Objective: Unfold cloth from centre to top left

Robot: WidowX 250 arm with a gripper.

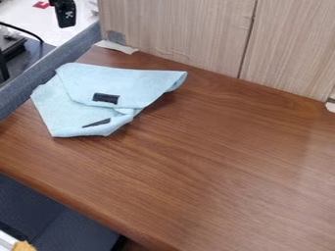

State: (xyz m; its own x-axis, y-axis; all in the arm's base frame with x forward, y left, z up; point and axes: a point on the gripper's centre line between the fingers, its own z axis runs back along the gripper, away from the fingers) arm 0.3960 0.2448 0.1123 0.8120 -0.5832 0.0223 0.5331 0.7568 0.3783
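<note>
- In the camera view, the light blue cloth (pixel 78 81) lies on the wooden table (pixel 229 166) in the upper left of the frame, folded over itself, one corner pointing right.
- What looks like the black gripper (pixel 66 18) is at the top edge, upper left, well apart from the cloth; I cannot tell whether it is open or closed.
- The cloth should be light and limp, hard to damage, and likely to slide along the smooth wood or bunch up instead of opening.
- The upper layer's lower edge, just below the upper dark patch (pixel 106 98), seems the best hold; a shallow pinch should take that layer alone. Too deep a bite could drag the layer beneath, with its lower dark patch (pixel 97 122).
- The cloth's left corner is right by the grey divider (pixel 68 53), so travel toward the upper left is short and the flap may catch or drape there.
- Behind stand the wood panels (pixel 183 34), with a white strip (pixel 116 47) at their foot; the roomier side is right and below.
</note>
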